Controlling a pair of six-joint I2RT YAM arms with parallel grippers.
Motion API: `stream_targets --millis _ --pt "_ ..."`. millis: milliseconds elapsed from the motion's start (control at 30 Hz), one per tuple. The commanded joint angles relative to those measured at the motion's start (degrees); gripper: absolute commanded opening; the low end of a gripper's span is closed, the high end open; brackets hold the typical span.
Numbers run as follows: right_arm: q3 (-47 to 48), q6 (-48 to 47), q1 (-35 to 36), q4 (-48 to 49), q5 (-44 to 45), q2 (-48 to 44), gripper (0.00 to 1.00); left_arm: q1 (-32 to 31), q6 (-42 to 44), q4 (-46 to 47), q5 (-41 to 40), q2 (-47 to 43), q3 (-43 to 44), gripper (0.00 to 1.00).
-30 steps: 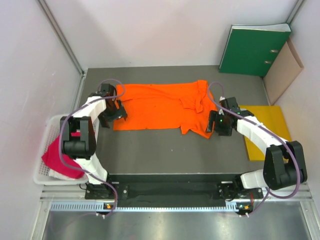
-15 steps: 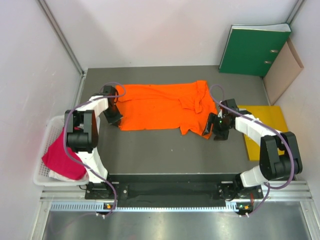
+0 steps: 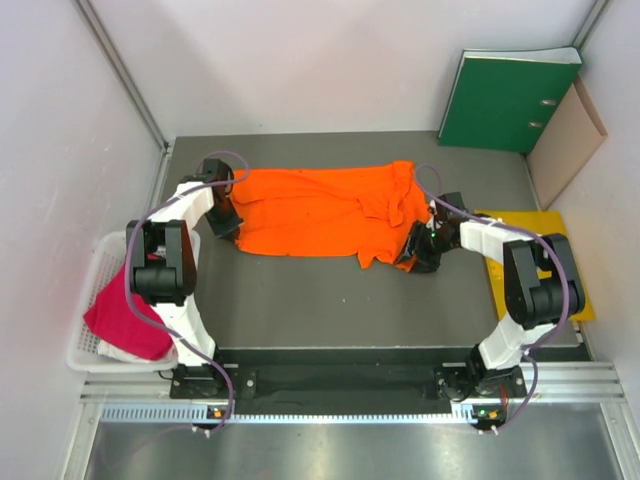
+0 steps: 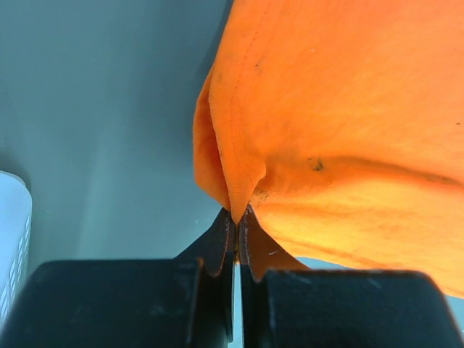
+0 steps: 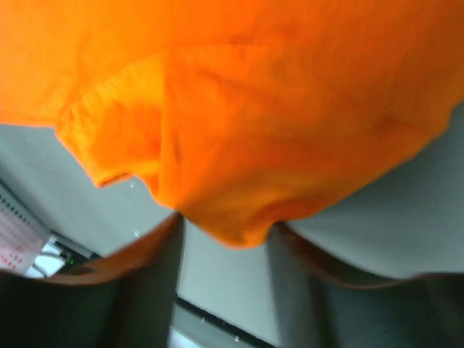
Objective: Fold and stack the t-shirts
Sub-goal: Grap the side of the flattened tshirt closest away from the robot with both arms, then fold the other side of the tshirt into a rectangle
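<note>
At the middle of the dark table (image 3: 330, 300), the orange t-shirt (image 3: 320, 210) lies spread out with its length running left to right and its right end bunched up. The left gripper (image 3: 228, 222) sits at the shirt's near-left corner. Its fingers are pressed together on a small peak of hem, which the wrist view shows drawn to a point between the tips. The right gripper (image 3: 415, 250) is at the near-right corner, beside the crumpled sleeve. Its fingers stand apart on either side of a lobe of cloth, and as far as its wrist view shows they are not clamped on it.

Taking both near corners looks like preparation for a first fold. With each end of the near edge held, that edge can be lifted evenly and carried over toward the far side. The right fingers probably need to close before any lift, or that side would drag and the fold would go skew.

The pink t-shirt (image 3: 125, 315) lies heaped in the white basket (image 3: 85, 355) at the table's left edge, well apart from the orange one. It appears to be waiting its turn, so stacking is some way off.
</note>
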Motion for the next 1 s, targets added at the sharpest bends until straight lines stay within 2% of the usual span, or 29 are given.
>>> stream_targets --millis 0,67,100,333,433,500,833,967 --pt "0.87 -0.56 -0.04 3.48 3.07 3.17 0.26 0.31 1.15 -2.03 0.80 -0.74 2.18 0.00" --pt "1.23 -0.65 -0.04 3.22 3.42 2.91 0.04 0.31 1.33 -2.47 0.72 -0.91 2.18 0.00" --pt "1.32 -0.56 -0.04 3.04 3.60 2.30 0.00 0.31 1.50 -2.56 0.63 -1.00 2.18 0.00" --pt "4.30 -3.02 0.05 -2.40 4.04 -8.85 0.00 0.40 2.03 -5.45 0.81 -4.25 3.76 0.00" --pt "8.16 -3.63 -0.13 -3.37 5.35 -10.01 0.00 0.40 1.85 -5.81 0.54 -5.40 6.39 0.00" --pt "11.58 -3.81 -0.39 -3.37 5.62 -8.70 0.00 0.49 1.59 -5.90 0.81 -4.87 7.89 0.00" --pt "25.74 -4.78 -1.10 -2.67 1.49 9.22 0.02 0.49 -1.04 -8.62 1.95 5.66 21.24 0.00" --pt "31.09 -4.25 -1.71 -1.88 0.79 15.20 0.05 2.51 -2.10 -9.41 2.92 10.06 25.03 0.00"
